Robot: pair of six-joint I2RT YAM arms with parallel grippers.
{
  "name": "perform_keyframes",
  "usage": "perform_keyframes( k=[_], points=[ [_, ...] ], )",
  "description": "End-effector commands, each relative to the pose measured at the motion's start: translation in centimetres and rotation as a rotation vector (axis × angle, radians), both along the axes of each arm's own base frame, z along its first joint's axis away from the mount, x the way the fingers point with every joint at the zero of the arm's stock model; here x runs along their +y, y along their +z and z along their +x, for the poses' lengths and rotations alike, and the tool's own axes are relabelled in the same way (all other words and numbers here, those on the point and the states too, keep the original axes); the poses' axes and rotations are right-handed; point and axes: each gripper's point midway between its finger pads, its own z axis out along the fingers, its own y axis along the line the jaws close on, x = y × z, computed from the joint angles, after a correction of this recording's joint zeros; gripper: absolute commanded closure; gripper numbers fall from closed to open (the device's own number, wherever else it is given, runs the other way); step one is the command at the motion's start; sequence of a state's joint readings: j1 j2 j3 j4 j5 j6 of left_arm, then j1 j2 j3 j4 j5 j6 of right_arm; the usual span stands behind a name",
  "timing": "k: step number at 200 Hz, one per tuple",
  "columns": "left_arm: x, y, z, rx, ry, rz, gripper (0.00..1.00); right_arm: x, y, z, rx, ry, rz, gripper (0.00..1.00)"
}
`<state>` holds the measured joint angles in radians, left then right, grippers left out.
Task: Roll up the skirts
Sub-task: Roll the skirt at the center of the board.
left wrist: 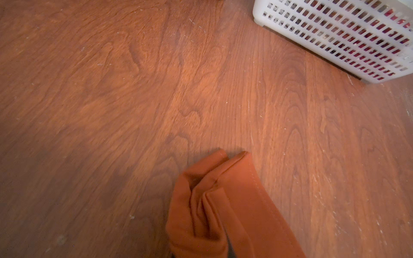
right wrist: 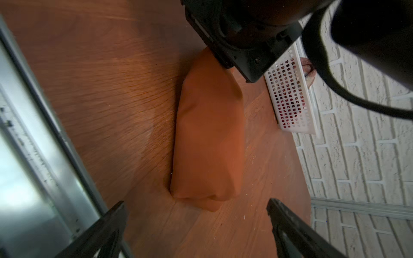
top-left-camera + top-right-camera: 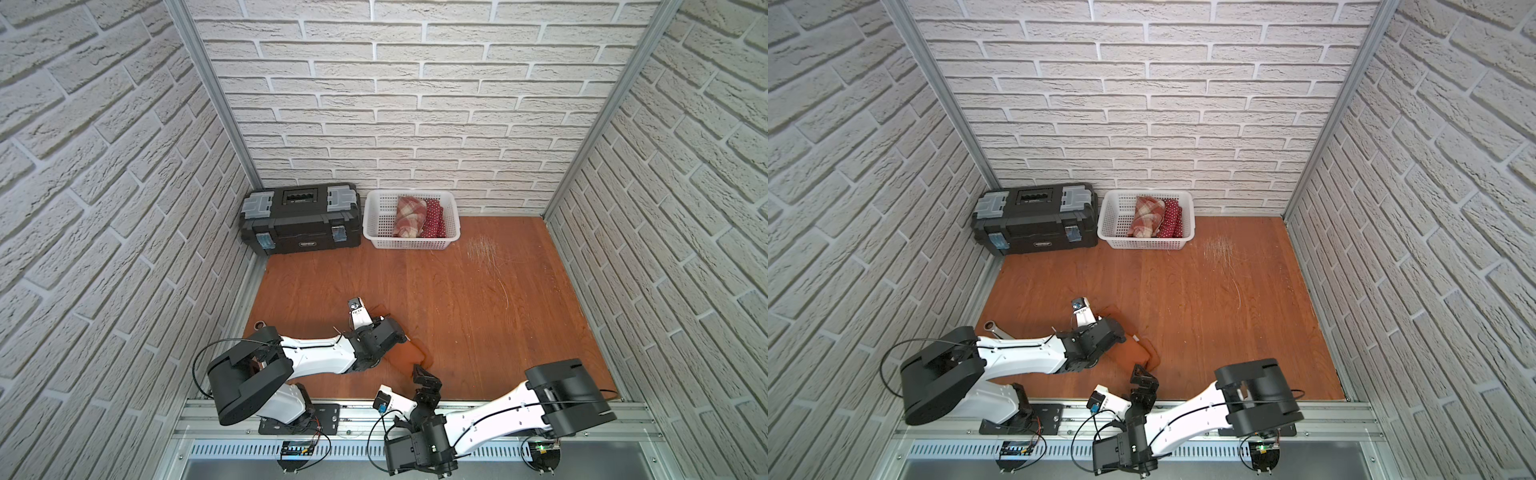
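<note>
2 skirts (image 3: 409, 216) lie in the basket (image 3: 411, 243), right of the toolbox (image 3: 301, 220).

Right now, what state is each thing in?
rust-orange skirt: folded, not yet rolled, lying on the table
plaid skirt: rolled, in the basket
polka-dot skirt: rolled, in the basket beside it
toolbox: lid closed
left gripper: shut on the rust-orange skirt
right gripper: open, touching nothing

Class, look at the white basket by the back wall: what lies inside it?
Two rolled skirts side by side: the plaid skirt and the polka-dot skirt. The basket floor beneath them is covered, so anything under them cannot be seen.
</note>
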<state>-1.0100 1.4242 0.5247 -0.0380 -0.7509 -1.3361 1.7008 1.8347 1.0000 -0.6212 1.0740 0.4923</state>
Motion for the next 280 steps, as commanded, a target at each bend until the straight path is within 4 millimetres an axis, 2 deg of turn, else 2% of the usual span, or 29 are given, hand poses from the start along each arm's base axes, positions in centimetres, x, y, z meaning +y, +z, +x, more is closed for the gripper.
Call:
perform_keyframes(
  k=[1,10,13,30,42,62,78,93,102,109,116,123,139,154,169,173,182,190,209,215,228,230,247,280],
  points=[
    [-0.8,0.3,0.1,0.0,-0.013,-0.018,1.0,-0.4,0.3,2.3,-0.137,-0.055,-0.076,0.02],
    [-0.9,0.1,-0.2,0.005,-0.018,-0.016,1.0,-0.3,0.1,2.9,-0.147,-0.078,-0.104,0.02],
    [-0.8,0.0,-0.3,0.008,-0.019,-0.013,1.0,-0.3,-0.6,3.0,-0.152,-0.078,-0.135,0.02],
    [-0.9,-0.5,-0.8,0.024,-0.019,-0.014,1.0,0.2,-1.7,3.7,-0.157,-0.099,-0.189,0.02],
    [-1.1,-0.6,-1.2,0.028,-0.024,-0.017,1.0,-0.2,-1.6,4.4,-0.171,-0.135,-0.194,0.02],
    [-1.5,-0.7,-1.5,0.033,-0.033,-0.025,1.0,-0.9,-2.7,5.4,-0.113,-0.166,-0.208,0.0],
    [-1.6,-0.6,-1.9,0.038,-0.042,-0.02,1.0,-1.7,-3.3,6.0,-0.071,-0.199,-0.218,0.08],
    [-1.6,-0.5,-2.2,0.039,-0.042,-0.027,1.0,-2.7,-4.1,6.2,-0.022,-0.227,-0.242,0.17],
    [-1.5,-0.4,-2.4,0.037,-0.04,-0.037,1.0,-3.2,-4.6,6.2,0.008,-0.236,-0.257,0.26],
    [-1.4,-0.5,-2.4,0.036,-0.037,-0.042,1.0,-3.3,-4.9,6.0,0.02,-0.23,-0.261,0.37],
    [-1.2,-0.5,-2.5,0.036,-0.034,-0.044,1.0,-3.4,-5.2,5.9,0.037,-0.232,-0.26,0.54],
    [-1.1,-0.4,-2.5,0.035,-0.031,-0.048,1.0,-3.4,-5.4,5.7,0.054,-0.23,-0.264,0.63],
    [-1.1,-0.1,-2.5,0.027,-0.032,-0.052,1.0,-3.4,-6.2,5.4,0.093,-0.226,-0.275,0.77],
    [-1.3,0.6,-2.4,0.008,-0.036,-0.077,1.0,-3.7,-7.0,5.1,0.119,-0.229,-0.289,0.86],
    [-1.1,1.5,-2.2,-0.019,-0.029,-0.1,0.67,-4.0,-7.6,4.8,0.148,-0.232,-0.287,0.95],
    [-1.1,1.9,-2.0,-0.03,-0.031,-0.105,0.56,-4.1,-7.8,4.7,0.159,-0.23,-0.285,0.97],
    [-0.7,2.5,-1.8,-0.043,-0.026,-0.107,0.38,-4.2,-8.3,4.3,0.19,-0.226,-0.282,0.97],
    [-0.2,3.1,-1.5,-0.048,-0.016,-0.104,0.27,-4.3,-8.4,4.2,0.199,-0.228,-0.273,0.97],
    [1.5,4.7,-1.1,-0.075,0.013,-0.094,0.12,-4.2,-8.5,4.0,0.231,-0.225,-0.229,0.97],
    [2.3,5.2,-1.1,-0.084,0.029,-0.086,0.03,-4.2,-8.6,3.9,0.26,-0.225,-0.212,0.97],
    [4.0,6.2,-1.2,-0.119,0.068,-0.079,0.02,-4.3,-8.8,3.7,0.323,-0.224,-0.155,0.97],
    [4.3,6.4,-1.3,-0.124,0.073,-0.079,0.02,-4.0,-8.3,3.7,0.335,-0.221,-0.123,0.97],
    [6.1,7.1,-1.7,-0.158,0.105,-0.092,0.02,-4.4,-7.9,3.4,0.483,-0.227,0.025,0.97],
    [6.8,6.4,-2.5,-0.156,0.111,-0.123,0.02,-5.9,-7.3,3.3,0.894,-0.296,0.426,0.97]
  ],
)
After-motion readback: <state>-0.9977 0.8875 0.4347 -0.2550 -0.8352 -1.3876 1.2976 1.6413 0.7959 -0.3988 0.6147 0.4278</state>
